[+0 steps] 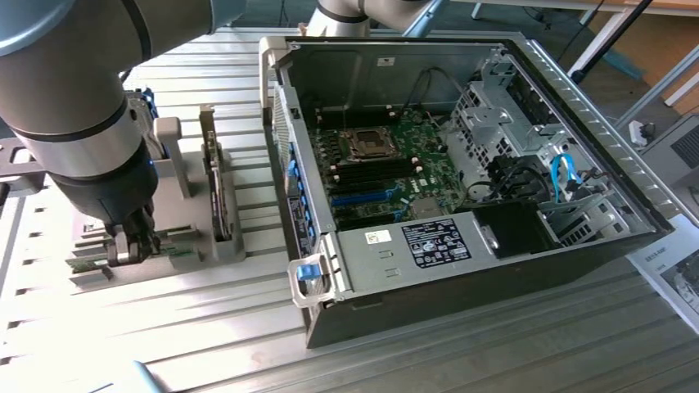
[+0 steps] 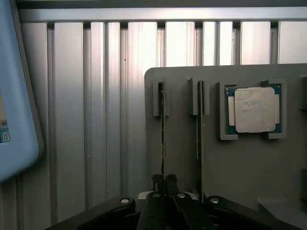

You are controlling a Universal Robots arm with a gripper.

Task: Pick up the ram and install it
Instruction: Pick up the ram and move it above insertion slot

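Gripper (image 2: 164,179) pinches 1 ram (image 2: 162,134); 1 other ram (image 2: 198,143) alongside; 1 processor (image 2: 253,109).

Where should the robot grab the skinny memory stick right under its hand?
Pinch its two flat faces along the top edge, coming straight down from above. The memory stick stands on edge in a narrow slot of the gray holder, so only its upper part is free. The hand looks closed on it this way.

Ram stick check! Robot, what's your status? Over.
Fingers shut on the ram. Ram upright in its grey holder slot, not lifted. Second stick in the next slot, apart. Over.
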